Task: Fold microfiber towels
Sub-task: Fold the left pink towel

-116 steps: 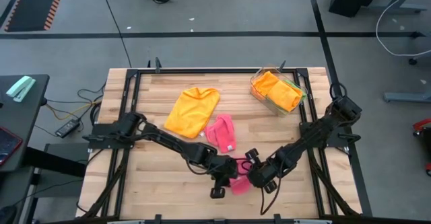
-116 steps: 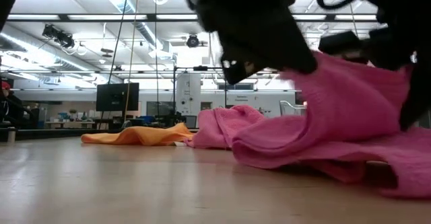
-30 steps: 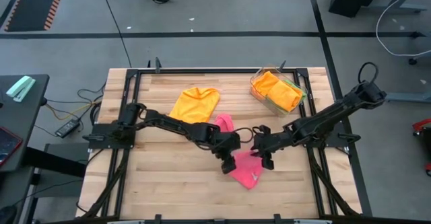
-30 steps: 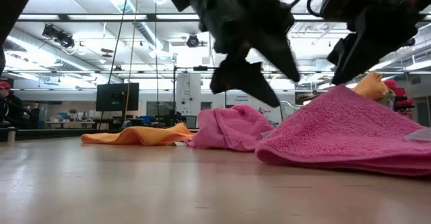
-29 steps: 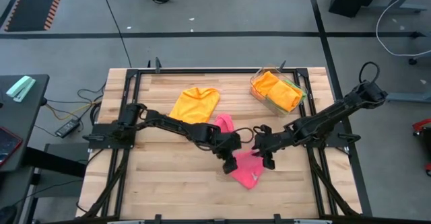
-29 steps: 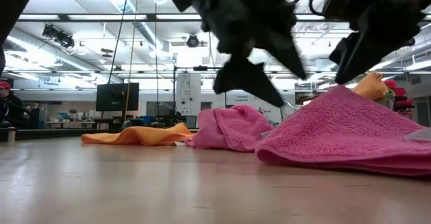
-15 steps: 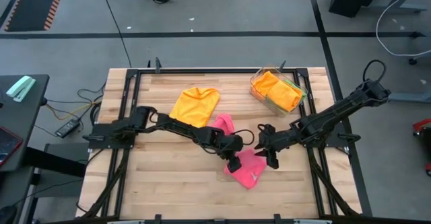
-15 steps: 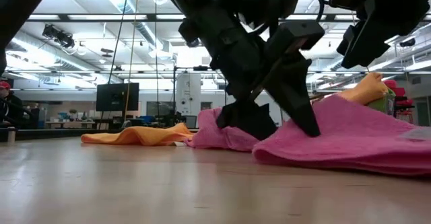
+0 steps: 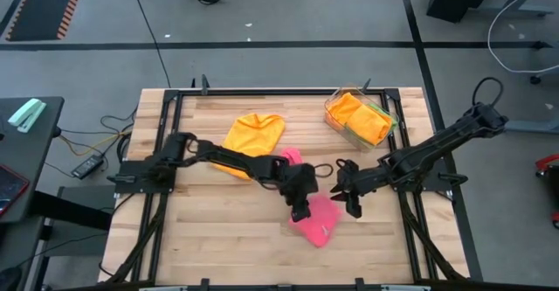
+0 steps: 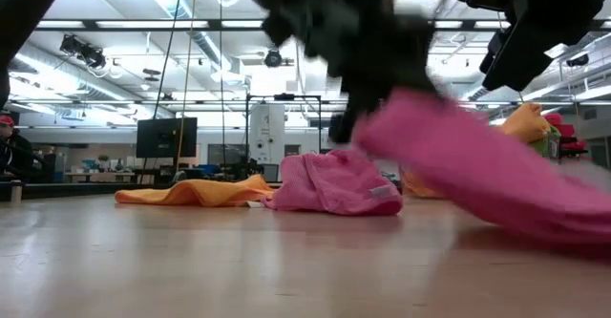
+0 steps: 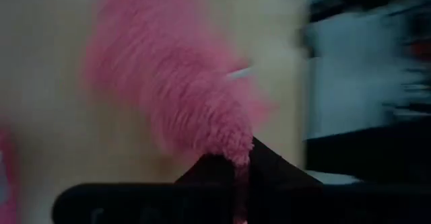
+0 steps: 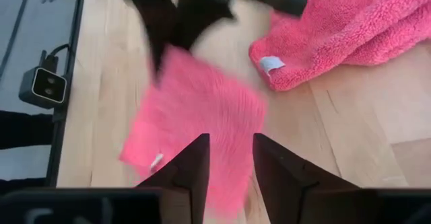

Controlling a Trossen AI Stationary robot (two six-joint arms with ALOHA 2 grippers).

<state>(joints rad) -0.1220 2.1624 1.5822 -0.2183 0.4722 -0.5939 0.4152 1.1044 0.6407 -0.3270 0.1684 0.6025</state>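
High: left claw now clenched on pink towel edge, beside crumpled pink towel; right claw off it.
Low: edge lifted off bench.
Right wrist: fingers parted, empty. Fold starting.

no readable text, small white tag on pink towel blank

pink towel in my black left fingers | second pink towel, white tag | orange towel | orange and yellow-green towels in clear tray | pale wood table, black frame
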